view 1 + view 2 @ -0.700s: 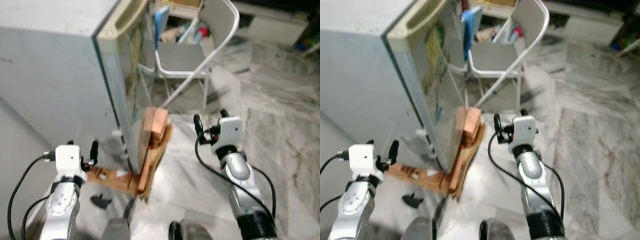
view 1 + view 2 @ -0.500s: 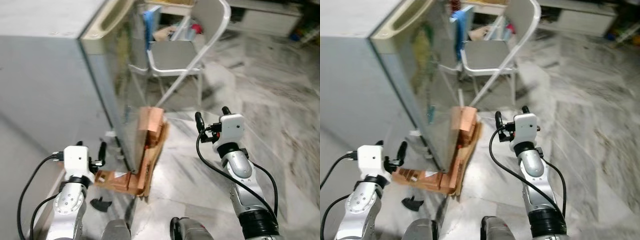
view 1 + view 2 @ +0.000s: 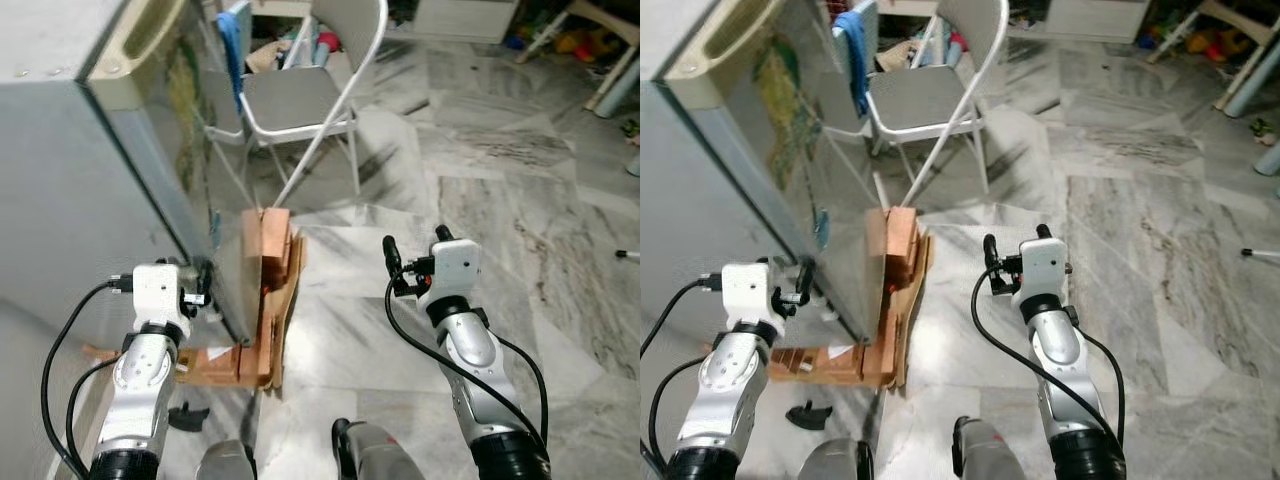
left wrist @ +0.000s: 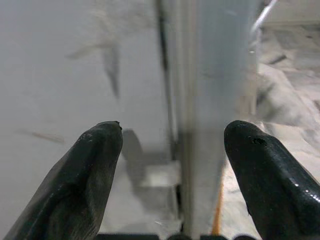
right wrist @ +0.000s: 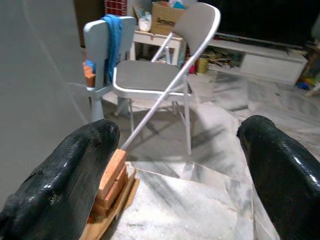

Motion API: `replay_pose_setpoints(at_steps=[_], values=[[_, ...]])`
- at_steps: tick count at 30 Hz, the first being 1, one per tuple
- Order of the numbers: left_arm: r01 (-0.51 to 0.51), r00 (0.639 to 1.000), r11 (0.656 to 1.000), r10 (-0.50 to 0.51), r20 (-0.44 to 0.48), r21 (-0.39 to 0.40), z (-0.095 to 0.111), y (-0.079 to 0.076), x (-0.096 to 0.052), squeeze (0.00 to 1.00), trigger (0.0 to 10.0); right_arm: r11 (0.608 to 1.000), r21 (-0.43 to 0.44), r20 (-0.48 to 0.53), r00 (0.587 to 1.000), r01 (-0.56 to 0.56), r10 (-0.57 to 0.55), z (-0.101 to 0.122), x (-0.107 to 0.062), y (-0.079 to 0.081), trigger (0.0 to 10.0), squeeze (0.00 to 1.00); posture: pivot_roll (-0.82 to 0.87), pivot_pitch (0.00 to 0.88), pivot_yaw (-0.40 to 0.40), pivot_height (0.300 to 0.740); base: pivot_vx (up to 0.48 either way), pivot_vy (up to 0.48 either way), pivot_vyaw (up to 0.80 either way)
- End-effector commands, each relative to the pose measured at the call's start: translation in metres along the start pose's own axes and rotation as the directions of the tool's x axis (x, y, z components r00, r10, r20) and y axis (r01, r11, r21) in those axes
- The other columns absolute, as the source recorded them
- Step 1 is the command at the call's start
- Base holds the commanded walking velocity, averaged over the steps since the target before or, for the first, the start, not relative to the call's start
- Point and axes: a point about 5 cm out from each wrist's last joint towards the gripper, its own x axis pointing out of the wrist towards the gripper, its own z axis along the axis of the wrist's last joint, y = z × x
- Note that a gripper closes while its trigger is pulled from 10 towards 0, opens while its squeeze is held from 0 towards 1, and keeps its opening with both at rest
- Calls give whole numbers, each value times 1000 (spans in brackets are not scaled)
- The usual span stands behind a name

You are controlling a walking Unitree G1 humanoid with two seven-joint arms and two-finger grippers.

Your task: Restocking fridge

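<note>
- Two tools, both spread wide and empty: the left tool is up against the lower corner of the fridge, its fingers either side of the door edge.
- Right tool hovers over the marble floor.
- Its wrist view shows a folding chair and stacked bricks beside the fridge.

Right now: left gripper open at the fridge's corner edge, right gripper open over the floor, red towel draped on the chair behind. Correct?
Not quite: the towel is blue, not red, as the right wrist view shows. It hangs on the chair behind. The rest holds: the left gripper is open at the fridge corner edge, and the right gripper is open over the marble floor.
</note>
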Motion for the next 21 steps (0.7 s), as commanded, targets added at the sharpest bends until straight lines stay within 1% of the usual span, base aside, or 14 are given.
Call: replay_pose_setpoints(at_steps=[1,5,8,9,13,15,19,20,21], values=[[5,1000,1000,-5,8,8,3,0,7,0,10000,1000,-5,3,1000,-3,3,3,0,-3,10000,0,52,138,-7,740,0,0,0],[26,999,1000,-26,24,-5,10,-2,16,0,10000,1000,-10,-11,1000,-9,8,2,-1,-4,10000,0,45,138,-11,740,0,0,0],[73,997,997,-73,21,-18,12,-5,20,0,10000,1000,-21,-25,1000,-6,6,-1,-2,-6,10000,0,42,137,-10,740,0,0,0],[78,997,997,-78,19,-21,12,-6,20,0,10000,1000,-20,-26,1000,-6,5,-1,-3,-6,10000,0,41,137,-8,740,0,0,0],[182,983,983,-182,-14,-20,8,-17,14,0,10000,1000,-22,-36,999,-3,2,-3,-3,-7,10000,0,42,138,-7,740,0,0,0],[236,971,972,-236,-25,-2,5,-24,9,0,10000,1000,-22,-40,999,-5,4,-3,-3,-7,10000,0,47,139,-8,740,0,0,0],[263,964,965,-263,-31,-4,3,-28,6,0,10000,1000,-22,-47,999,-7,6,-4,-2,-6,10000,0,50,139,-10,740,0,0,0],[252,968,967,-251,-11,32,6,-29,11,0,10000,1000,-23,-52,999,-15,13,-5,-2,-4,10000,0,53,140,-13,740,0,0,0],[248,969,968,-248,-7,38,7,-29,12,0,10000,1000,-23,-53,998,-16,15,-5,-2,-4,10000,0,53,140,-13,740,0,0,0]])
